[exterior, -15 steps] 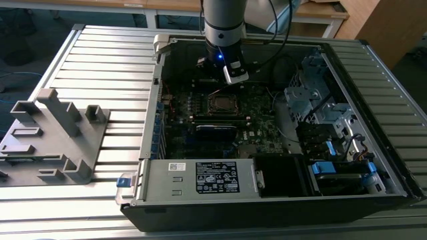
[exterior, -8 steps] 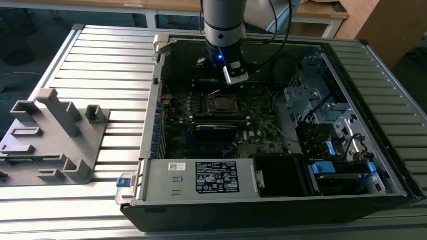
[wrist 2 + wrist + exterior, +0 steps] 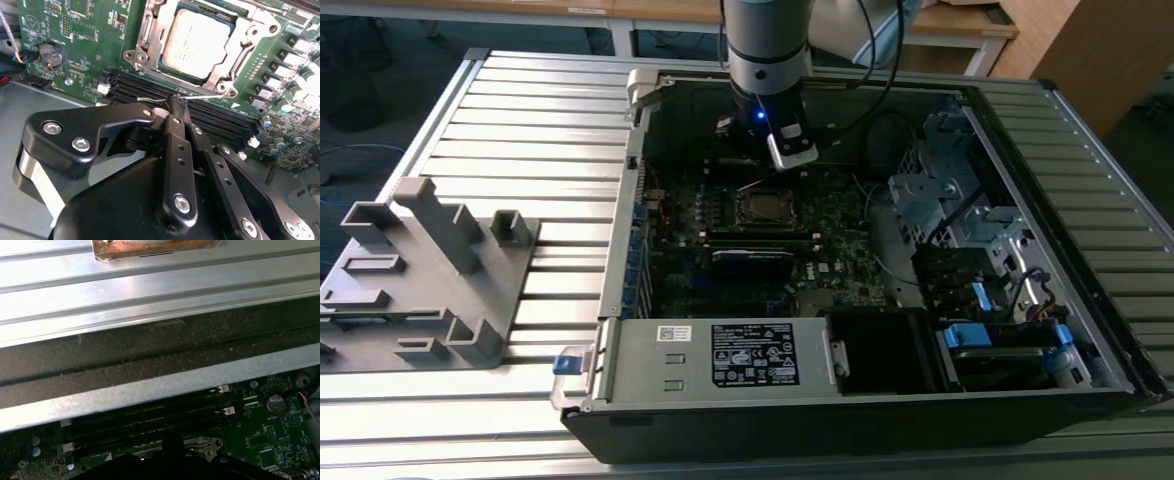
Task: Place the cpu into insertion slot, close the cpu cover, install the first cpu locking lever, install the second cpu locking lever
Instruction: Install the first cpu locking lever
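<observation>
Lever step under way: my black two-finger gripper (image 3: 177, 102) was pinched narrow on a thin silver wire locking lever (image 3: 210, 96).

Exterior view: I hung low inside the open black computer case (image 3: 620, 250), just beside the small square silver-rimmed insertion slot (image 3: 767, 206). Second wrist view: the dull silver-grey square cpu (image 3: 197, 42) sat in the slot and the thin silver metal-frame cpu cover (image 3: 150, 42) lay flat around it, so placing and closing looked done. The lever was over the long black memory slots (image 3: 225, 122), not visibly hooked; which lever, and whether the other was latched, I couldn't tell. First wrist view: my tip sat near those slots on the green motherboard (image 3: 270, 440).
</observation>
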`<state>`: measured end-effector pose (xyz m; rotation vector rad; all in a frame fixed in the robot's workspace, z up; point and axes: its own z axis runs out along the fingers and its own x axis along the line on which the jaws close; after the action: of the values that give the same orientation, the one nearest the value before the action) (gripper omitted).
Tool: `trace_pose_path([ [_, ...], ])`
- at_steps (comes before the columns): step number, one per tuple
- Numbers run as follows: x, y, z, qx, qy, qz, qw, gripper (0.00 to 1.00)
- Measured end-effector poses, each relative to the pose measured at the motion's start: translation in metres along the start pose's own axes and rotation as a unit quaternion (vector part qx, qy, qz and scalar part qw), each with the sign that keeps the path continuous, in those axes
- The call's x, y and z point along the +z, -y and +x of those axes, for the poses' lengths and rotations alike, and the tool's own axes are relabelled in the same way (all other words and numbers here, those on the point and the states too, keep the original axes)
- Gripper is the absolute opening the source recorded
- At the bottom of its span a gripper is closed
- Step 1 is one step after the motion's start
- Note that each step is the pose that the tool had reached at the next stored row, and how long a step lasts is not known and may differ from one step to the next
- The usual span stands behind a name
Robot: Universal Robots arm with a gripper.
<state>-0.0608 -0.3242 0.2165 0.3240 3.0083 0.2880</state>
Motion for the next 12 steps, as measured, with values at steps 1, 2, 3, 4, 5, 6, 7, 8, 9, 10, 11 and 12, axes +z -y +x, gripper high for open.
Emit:
trace_pose_path([
  [1, 0.0, 0.0, 0.0, 0.0, 0.0001, 0.0, 1.0, 0.11],
  [2, 0.0, 0.0, 0.0, 0.0, 0.0002, -0.0001, 1.0, 0.11],
  [3, 0.0, 0.0001, 0.0001, 0.0, 0.0003, -0.0001, 1.0, 0.11],
  [4, 0.0, 0.0001, 0.0001, 0.0, 0.0004, -0.0001, 1.0, 0.11],
  [5, 0.0001, 0.0001, 0.0001, 0.0, 0.0005, -0.0001, 1.0, 0.11],
  [6, 0.0007, 0.0002, 0.0002, 0.0, 0.0015, -0.0004, 1.0, 0.11],
  [7, 0.0013, 0.0004, 0.0004, 0.0, 0.0035, -0.0008, 0.99999, 0.11],
  [8, 0.002, 0.0006, 0.0006, -0.001, 0.0058, -0.0012, 0.99998, 0.11],
  [9, 0.0023, 0.0008, 0.0009, -0.001, 0.007, -0.0014, 0.99997, 0.11],
  [10, 0.0027, 0.0008, 0.0011, 0.0, 0.0075, -0.0015, 0.99997, 0.11],
  [11, 0.0031, 0.0008, 0.0011, 0.005, 0.0084, -0.0012, 0.99995, 0.11],
  [12, 0.0035, 0.0009, 0.0012, 0.013, 0.0101, -0.0003, 0.99986, 0.11],
])
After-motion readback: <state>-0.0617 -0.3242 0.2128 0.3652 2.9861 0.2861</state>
